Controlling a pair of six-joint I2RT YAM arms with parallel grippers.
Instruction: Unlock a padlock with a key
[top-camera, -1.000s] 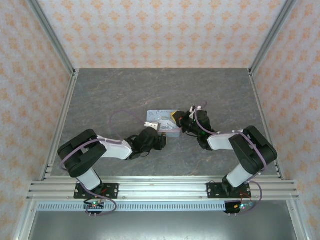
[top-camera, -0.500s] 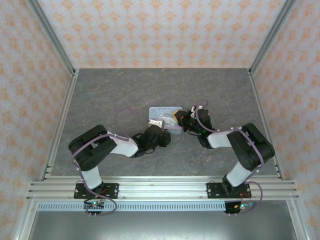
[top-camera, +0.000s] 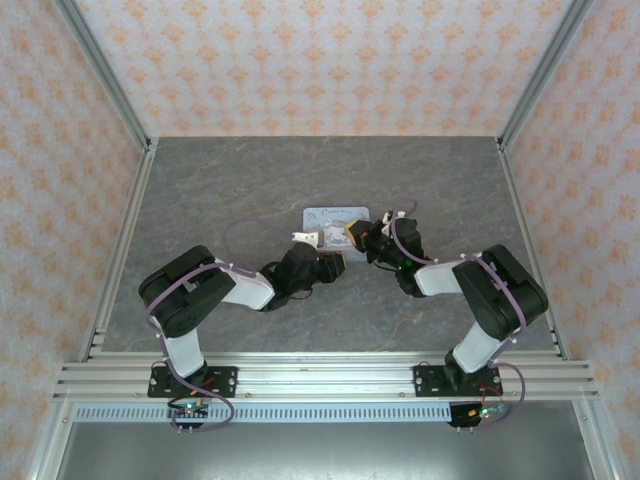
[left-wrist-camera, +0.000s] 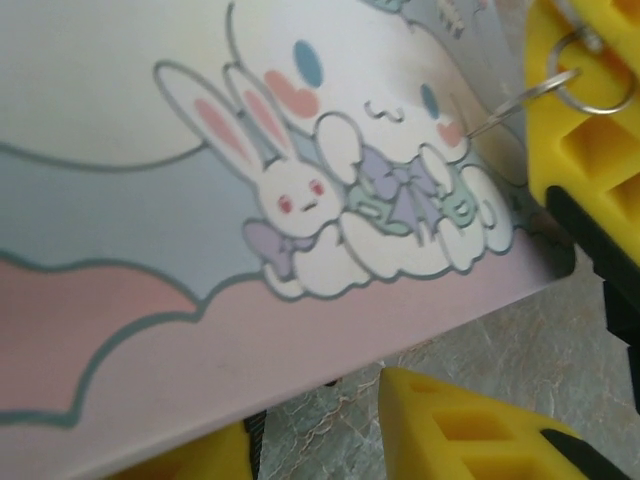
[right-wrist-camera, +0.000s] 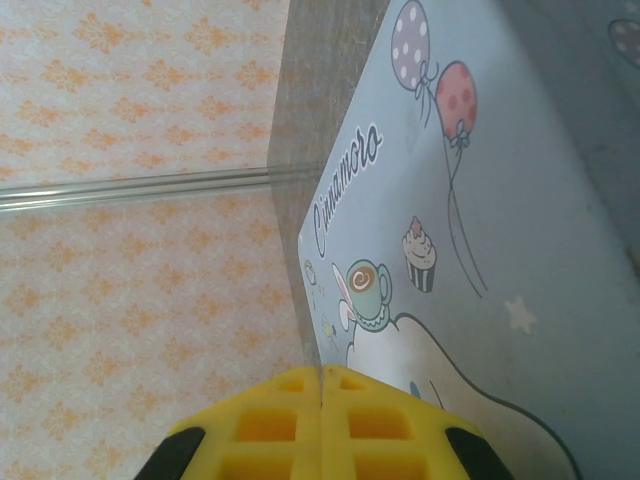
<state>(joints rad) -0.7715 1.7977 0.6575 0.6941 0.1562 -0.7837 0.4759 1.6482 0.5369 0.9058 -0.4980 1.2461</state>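
- From above, both arms reach to the middle of the grey stone-patterned table. They meet at the pastel pink-and-blue tin box printed with cartoon rabbits. The left arm is at its near-left corner and the right arm at its right end.
- Left gripper, yellow ribbed fingers: I read them as part-way apart, with bare table showing in the gap. The box's near edge runs slantwise just above them and covers the tip of one finger. I cannot tell whether they pinch the box.
- Right gripper: yellow fingers pressed together, seam closed. From its own camera I cannot tell whether anything is pinched. It sits just over the lid, near the cup and cupcake print.
- From the left wrist, a thin silvery wire ring lies against the right gripper's yellow finger. A straight thin stem runs from the ring toward the lid. I cannot tell whether that stem is the key.
- Padlock: I cannot tell where it sits; it is too small to pick out from above.
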